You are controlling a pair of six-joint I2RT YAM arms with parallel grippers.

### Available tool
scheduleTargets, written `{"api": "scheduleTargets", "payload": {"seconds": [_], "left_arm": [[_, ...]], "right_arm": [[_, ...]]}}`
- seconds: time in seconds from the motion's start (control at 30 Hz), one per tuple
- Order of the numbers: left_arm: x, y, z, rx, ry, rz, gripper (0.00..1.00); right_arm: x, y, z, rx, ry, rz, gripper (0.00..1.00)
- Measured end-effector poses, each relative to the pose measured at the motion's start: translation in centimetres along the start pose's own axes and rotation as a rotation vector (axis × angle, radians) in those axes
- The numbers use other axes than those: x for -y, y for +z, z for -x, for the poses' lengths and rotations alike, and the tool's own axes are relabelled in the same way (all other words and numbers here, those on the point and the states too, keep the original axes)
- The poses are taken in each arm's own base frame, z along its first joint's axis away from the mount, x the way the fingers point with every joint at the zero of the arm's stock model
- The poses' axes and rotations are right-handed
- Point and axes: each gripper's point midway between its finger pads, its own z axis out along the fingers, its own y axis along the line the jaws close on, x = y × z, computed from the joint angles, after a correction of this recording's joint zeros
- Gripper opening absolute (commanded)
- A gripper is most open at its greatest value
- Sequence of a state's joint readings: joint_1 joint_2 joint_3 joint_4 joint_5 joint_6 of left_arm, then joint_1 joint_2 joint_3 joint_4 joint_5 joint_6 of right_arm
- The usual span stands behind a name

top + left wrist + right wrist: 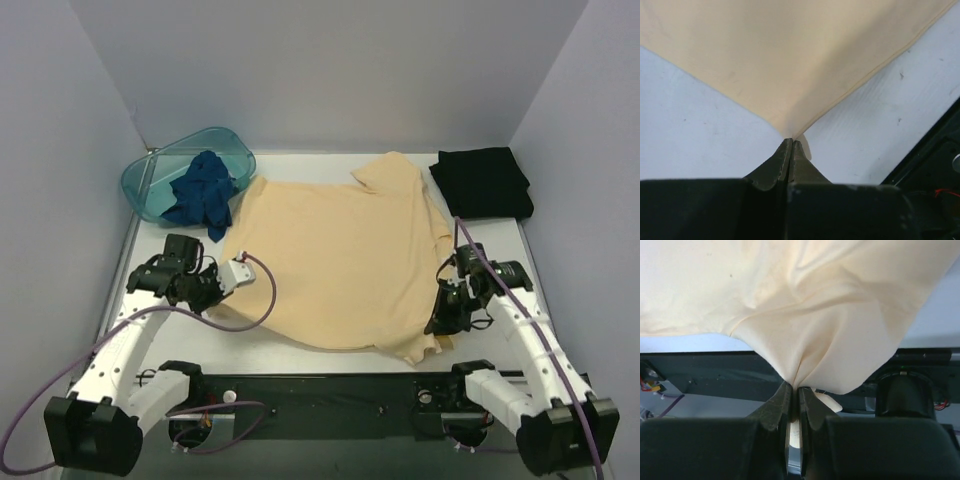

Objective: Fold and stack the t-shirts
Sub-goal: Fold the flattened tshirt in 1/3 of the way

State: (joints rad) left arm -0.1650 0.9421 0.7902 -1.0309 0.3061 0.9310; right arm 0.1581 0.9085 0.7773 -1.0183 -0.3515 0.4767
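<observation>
While both arms reach in from the table's [300, 352] near edge, we note the pale yellow-tan t-shirt [340, 255] spread across its middle. Left gripper [791, 143]: fingers pressed together on a corner at the shirt's left side. Right gripper [794, 388]: fingers pinching bunched cloth at the shirt's near right corner. Black t-shirt [483, 182] folded, far right corner. Dark blue t-shirt [203, 192] heaped in teal basin [148, 182], far left corner.

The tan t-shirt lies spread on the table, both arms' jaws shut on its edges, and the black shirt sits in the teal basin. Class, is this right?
One slip: the top view shows the dark blue shirt in the teal basin; the black shirt lies on the table, far right.
</observation>
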Motion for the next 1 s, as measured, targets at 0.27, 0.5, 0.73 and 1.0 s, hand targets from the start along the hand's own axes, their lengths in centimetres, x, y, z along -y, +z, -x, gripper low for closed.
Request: {"api": "scheduleTargets", "payload": {"seconds": [0.27,0.5,0.73,1.0], "left_arm": [[-5.6,1.5,3.2,0.027,-0.12,0.09,0.0],[-10.0,3.6,3.6,0.005,-0.171,0.198,0.0],[-13.1,4.8,2.8,-0.013,-0.231,0.278,0.0],[-13.9,5.7,2.7,-0.015,-0.24,0.29,0.0]], "right_arm": [[-1.4,0.7,7.4,0.029,-0.147,-0.07,0.0],[-2.9,2.8,15.2,0.022,-0.293,-0.109,0.0],[-3.1,4.2,20.0,0.026,-0.417,-0.171,0.0],[-3.5,4.6,23.6,0.056,-0.501,-0.209,0.0]]}}
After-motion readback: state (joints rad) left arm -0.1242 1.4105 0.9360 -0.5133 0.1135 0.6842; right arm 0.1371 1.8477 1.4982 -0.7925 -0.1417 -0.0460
